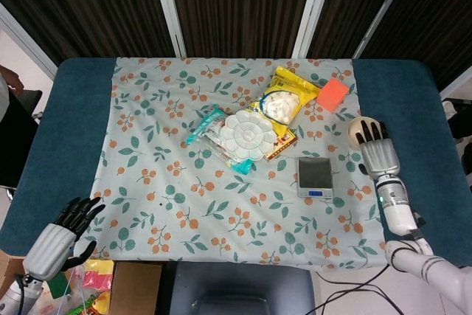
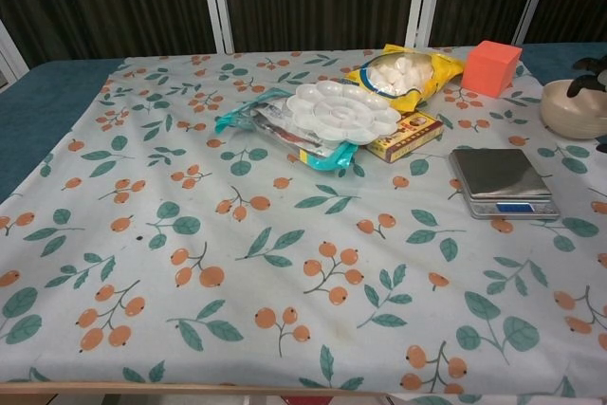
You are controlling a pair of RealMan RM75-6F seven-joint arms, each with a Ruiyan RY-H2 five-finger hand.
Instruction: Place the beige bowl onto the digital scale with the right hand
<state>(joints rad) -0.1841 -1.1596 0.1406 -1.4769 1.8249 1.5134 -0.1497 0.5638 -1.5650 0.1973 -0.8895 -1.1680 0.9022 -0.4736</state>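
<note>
White paint palette (image 1: 248,133) on snack packets, yellow bag (image 1: 287,98), orange block (image 1: 332,94), floral cloth (image 1: 162,182)

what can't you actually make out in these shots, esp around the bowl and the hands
- Beige bowl: head view, mostly hidden under the right hand; chest view, cut by the right edge.
- Right hand's hold on the bowl: unclear; chest view shows only dark fingertips.
- Left hand: head view only, at the table's corner.
- Digital scale display: too small.

Bare cloth lies between the bowl (image 1: 358,130) and the scale (image 1: 315,172), giving an open path across the surface. The orange block (image 1: 332,94) and snack bag (image 1: 285,102) crowd the far side.
</note>
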